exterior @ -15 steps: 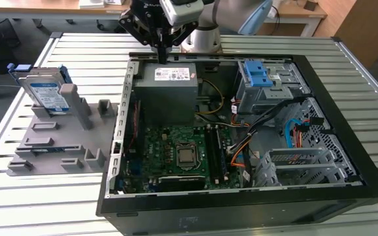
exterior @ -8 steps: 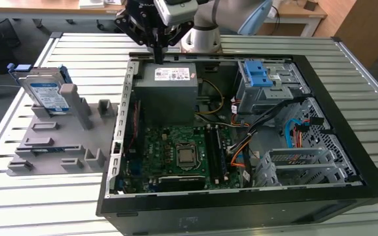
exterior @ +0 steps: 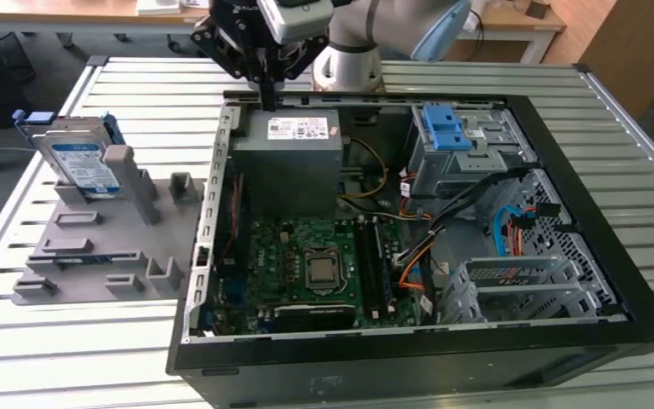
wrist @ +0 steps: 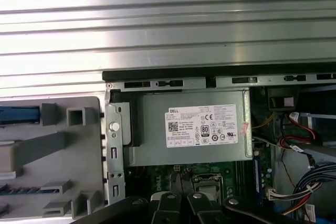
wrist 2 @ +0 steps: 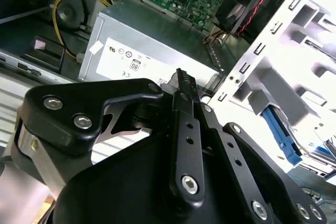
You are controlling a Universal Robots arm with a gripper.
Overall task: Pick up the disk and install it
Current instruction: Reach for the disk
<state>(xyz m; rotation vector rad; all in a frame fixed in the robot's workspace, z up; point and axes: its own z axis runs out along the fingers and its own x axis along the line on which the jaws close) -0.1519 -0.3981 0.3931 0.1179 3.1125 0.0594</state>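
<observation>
The tabletop (exterior: 599, 119) is carrying an open case (exterior: 418, 358) lying on its side, with a grey rack (exterior: 100, 247) just beside it on the exterior view's left. Inside the case, the power supply (exterior: 293, 162) is sitting right under the arm, so any descent here is risking a knock against its top or the case's rear wall. Loose cables are trailing near the cage (exterior: 463, 141) and could be snagging anything brought in there. The disk (exterior: 83, 166) is standing upright in the rack, well apart from the arm. A careless sideways approach could be tipping it or catching the neighbouring posts. The gripper (exterior: 272, 100) is hanging over the power supply's rear edge, fingers pressed together and holding nothing. Arriving like that, it would be shoving the disk rather than gripping it.
</observation>
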